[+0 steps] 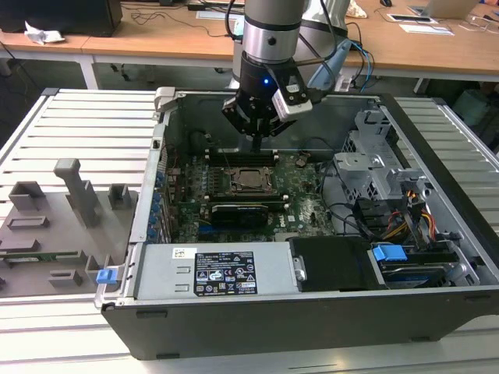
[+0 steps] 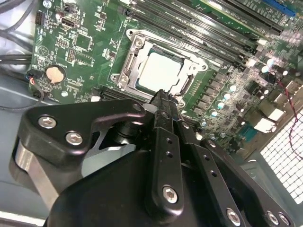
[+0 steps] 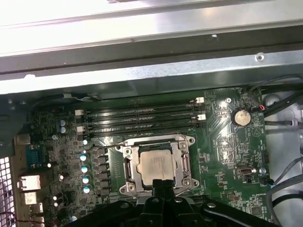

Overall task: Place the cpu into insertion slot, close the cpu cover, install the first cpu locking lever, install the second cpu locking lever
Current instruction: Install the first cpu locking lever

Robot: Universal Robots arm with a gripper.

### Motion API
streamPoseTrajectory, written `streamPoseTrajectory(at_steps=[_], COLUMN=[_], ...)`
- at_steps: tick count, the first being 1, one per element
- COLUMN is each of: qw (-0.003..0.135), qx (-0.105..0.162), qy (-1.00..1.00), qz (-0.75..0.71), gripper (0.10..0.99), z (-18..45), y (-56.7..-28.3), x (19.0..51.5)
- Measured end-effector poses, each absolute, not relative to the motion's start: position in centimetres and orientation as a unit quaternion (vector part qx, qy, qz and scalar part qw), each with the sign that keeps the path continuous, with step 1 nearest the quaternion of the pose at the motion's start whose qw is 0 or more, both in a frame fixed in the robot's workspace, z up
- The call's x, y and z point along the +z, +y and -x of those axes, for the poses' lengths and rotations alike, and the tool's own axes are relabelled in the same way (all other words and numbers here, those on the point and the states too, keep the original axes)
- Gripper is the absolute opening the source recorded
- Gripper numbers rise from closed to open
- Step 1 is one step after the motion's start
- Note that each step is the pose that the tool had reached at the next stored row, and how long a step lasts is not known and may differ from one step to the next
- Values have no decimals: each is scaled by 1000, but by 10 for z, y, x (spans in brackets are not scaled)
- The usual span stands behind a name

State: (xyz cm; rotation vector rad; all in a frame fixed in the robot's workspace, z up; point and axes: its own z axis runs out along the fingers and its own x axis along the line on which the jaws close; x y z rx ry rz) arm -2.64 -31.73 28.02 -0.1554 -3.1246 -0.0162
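The cpu lies flat in the socket on the green motherboard, its silvery top showing in both wrist views. The cpu cover lies down flat as a metal frame around the chip. I cannot tell how the locking levers stand. My gripper hangs inside the computer case, a little above the socket's edge. Its narrow black fingertips are pressed together, shut with nothing between them, close over one side of the cover frame.
The open computer case lies on a slatted metal table. Memory slots run beside the socket, and a coin cell sits further off. A drive cage and cables fill the exterior view's right. Grey fixtures stand outside the case.
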Motion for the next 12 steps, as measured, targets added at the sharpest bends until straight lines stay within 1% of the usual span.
streamPoseTrajectory(at_steps=[12], qw=[7], qx=[-5], qy=[-1000], qz=[-16], gripper=[102], z=[26], y=[-317], x=[280])
